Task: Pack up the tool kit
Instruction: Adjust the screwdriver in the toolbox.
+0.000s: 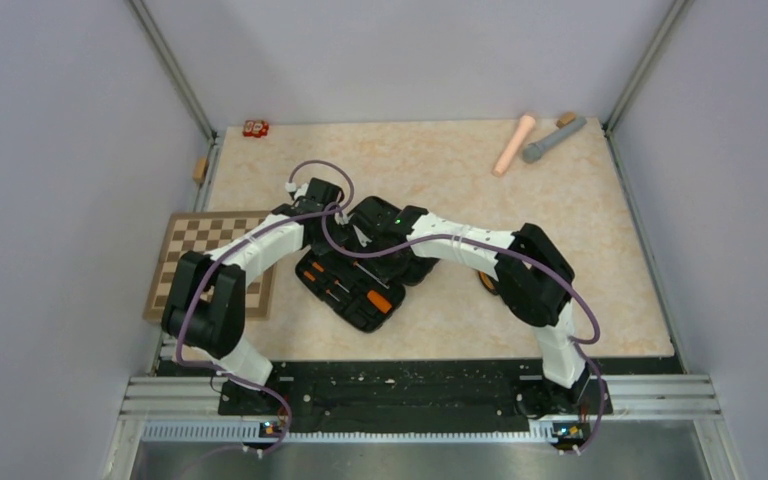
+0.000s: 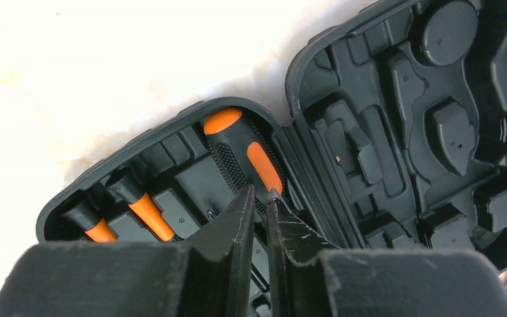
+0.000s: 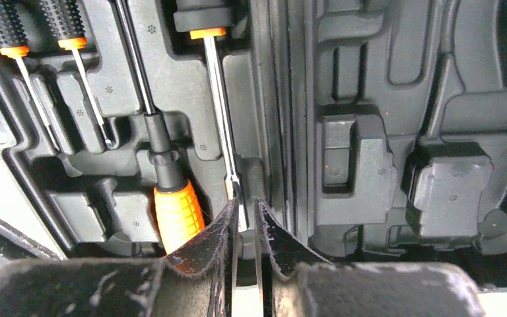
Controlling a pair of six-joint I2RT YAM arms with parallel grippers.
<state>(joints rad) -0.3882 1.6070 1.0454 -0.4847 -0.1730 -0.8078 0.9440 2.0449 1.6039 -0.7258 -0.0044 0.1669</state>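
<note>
White arm links, black joints, looping purple cables, scuffed black fingers

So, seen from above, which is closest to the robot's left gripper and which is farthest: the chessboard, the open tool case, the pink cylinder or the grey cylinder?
1. Open tool case, directly under the left gripper.
2. Chessboard, off to its left.
3. Pink cylinder, towards the far right corner.
4. Grey cylinder, just beyond the pink one.
</note>
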